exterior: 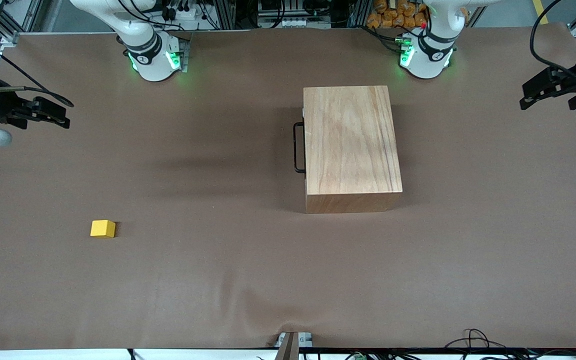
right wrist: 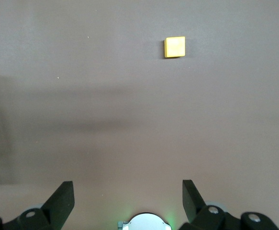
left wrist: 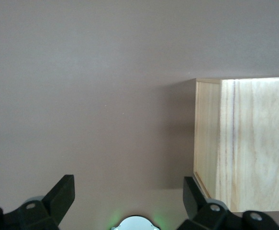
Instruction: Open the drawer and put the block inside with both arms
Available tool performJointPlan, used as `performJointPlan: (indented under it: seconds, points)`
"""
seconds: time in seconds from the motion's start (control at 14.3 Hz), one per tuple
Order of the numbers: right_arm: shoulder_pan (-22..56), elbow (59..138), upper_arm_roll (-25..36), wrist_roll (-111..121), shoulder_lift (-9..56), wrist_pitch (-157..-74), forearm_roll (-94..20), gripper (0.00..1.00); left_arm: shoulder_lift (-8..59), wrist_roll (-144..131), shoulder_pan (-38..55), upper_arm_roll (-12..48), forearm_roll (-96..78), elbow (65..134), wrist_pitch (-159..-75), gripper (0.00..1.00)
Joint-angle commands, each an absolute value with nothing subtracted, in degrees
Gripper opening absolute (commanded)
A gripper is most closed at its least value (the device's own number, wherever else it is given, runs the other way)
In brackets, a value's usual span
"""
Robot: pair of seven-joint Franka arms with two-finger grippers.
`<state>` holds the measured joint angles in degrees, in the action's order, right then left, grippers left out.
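Brown paper-covered table [exterior: 248, 280], both arms wide at its ends, the left one already moving. Going left to right across the front view: right gripper [exterior: 60, 116] hangs over the right arm's end of the table at about 9 o'clock from centre, fingers spread wide and empty, pointing almost straight down; its wrist view shows both pads [right wrist: 62, 196] parted with bare table between them. Block [exterior: 103, 228] sits between 8 and 9 o'clock from centre, well apart from everything, nearer the front camera than the right gripper and lying about 5 o'clock from it. Right arm is clearly the nearer one for the block. Box [exterior: 350, 145] stands just past centre toward the left arm's end, long axis running toward the front camera. Drawer [exterior: 303, 142] is shut; only its thin front edge shows, facing the right arm's end, with the black handle [exterior: 298, 148] at 9 o'clock on the box, its bar parallel to the box's long axis. Left gripper [exterior: 530, 97] is over the left arm's end at about 2 o'clock from the box, fingers wide apart, holding nothing; its wrist view catches only a box corner. Judgement: the handle faces away from the left arm, so the pull runs toward 9 o'clock and whichever arm takes it must reach the handle side.
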<state>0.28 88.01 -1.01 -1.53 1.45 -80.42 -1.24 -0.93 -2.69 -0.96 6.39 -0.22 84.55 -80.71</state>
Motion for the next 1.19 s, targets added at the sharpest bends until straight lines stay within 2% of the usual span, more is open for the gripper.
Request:
performJointPlan:
  seconds: [0.0, 0.21, 0.63, 0.77, 0.91, 1.12]
  points:
    - [0.6, 87.8, -0.9, -1.5, 1.8, -80.3, -1.1, 1.00, 4.4, -4.2, 2.8, 7.5, -0.4, 78.0, -79.2, 1.00]
    - [0.6, 87.5, -0.9, -1.5, 2.1, -80.6, -1.1, 1.00, 8.9, -11.7, 10.1, 7.6, -0.4, 73.8, -79.2, 1.00]
    - [0.4, 88.1, -0.8, -1.3, 4.5, -82.8, -1.0, 1.00, 20.3, -40.9, 30.4, 7.1, -0.4, 64.7, -80.2, 1.00]
    - [0.3, 89.4, -0.8, -1.3, 4.6, -84.3, -1.0, 1.00, 21.5, -50.3, 37.5, 6.9, -0.4, 64.5, -85.8, 1.00]
    - [0.2, 89.7, -0.8, -1.3, 4.6, -84.5, -0.8, 1.00, 24.3, -54.6, 40.9, 7.5, -0.4, 64.4, -91.0, 1.00]
    - [-0.3, 90.8, -0.8, -1.3, 4.3, -84.7, -0.4, 1.00, 27.7, -56.3, 45.6, 6.5, -0.4, 64.3, -94.0, 1.00]
